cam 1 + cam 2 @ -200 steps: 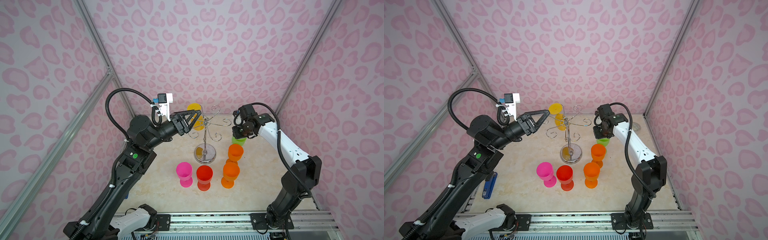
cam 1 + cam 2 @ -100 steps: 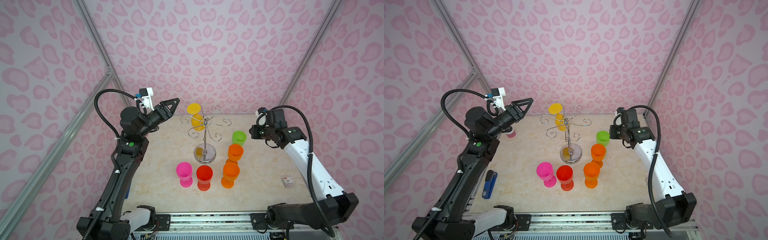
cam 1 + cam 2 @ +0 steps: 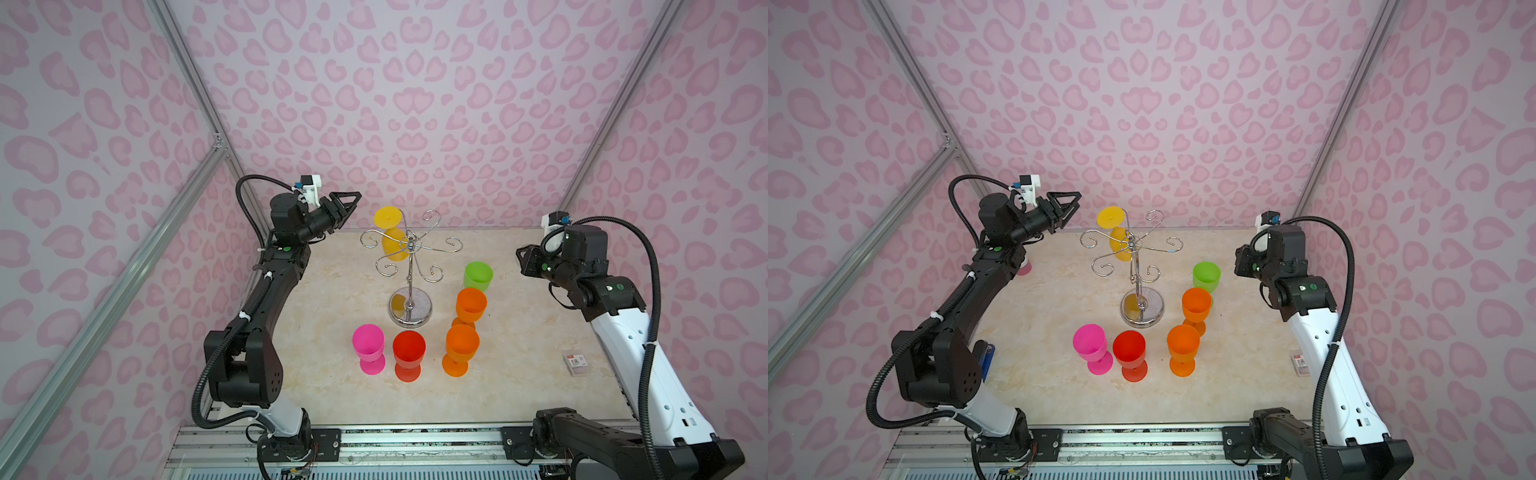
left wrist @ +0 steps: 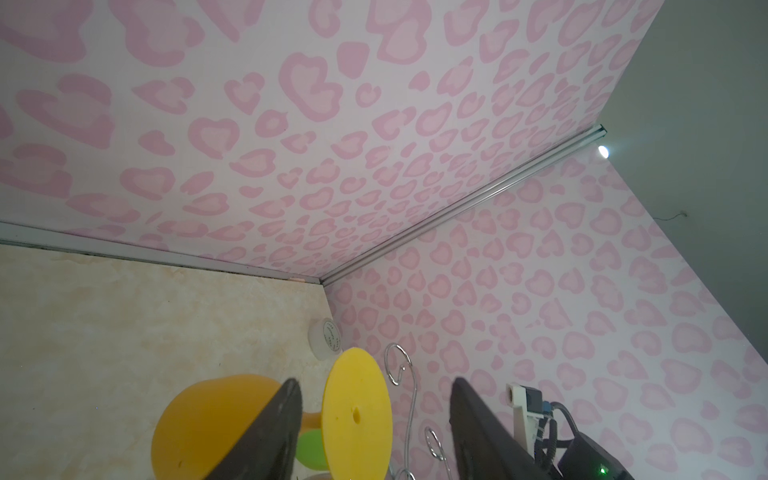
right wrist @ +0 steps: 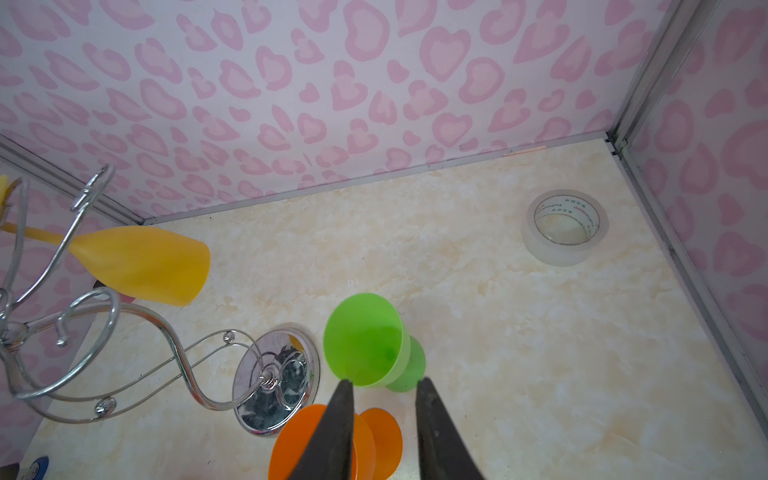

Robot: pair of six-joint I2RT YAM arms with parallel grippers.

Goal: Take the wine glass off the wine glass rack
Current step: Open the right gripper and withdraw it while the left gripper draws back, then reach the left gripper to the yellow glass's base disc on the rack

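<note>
The left gripper [image 3: 351, 203] hangs high with its jaws wide apart and nothing between them. It is aimed at the yellow wine glass [image 3: 392, 247], which hangs just ahead of its fingertips but clear of them in both top views. That glass hangs upside down, foot up and bowl low, from a rear arm of the wine glass rack [image 3: 410, 309]. Its stem seems to sit in one curled arm, though the wire is too fine to be sure. In the left wrist view the glass's round foot shows between the two dark fingers [image 4: 274, 432], beyond their tips. The right gripper [image 3: 521, 257] is well apart from the rack, on the side opposite the left gripper, with its jaws a narrow gap apart and empty. Just ahead of it and lower, the green wine glass [image 3: 478, 276] stands upright on the table [image 3: 332, 291]. Beyond that stand the nearer orange wine glass [image 3: 470, 305] and the farther orange wine glass [image 3: 461, 347], then the red wine glass [image 3: 409, 353] and the pink wine glass [image 3: 368, 347]. A roll of clear tape [image 5: 565, 226] lies off to one side of the right gripper, by the back wall.
</note>
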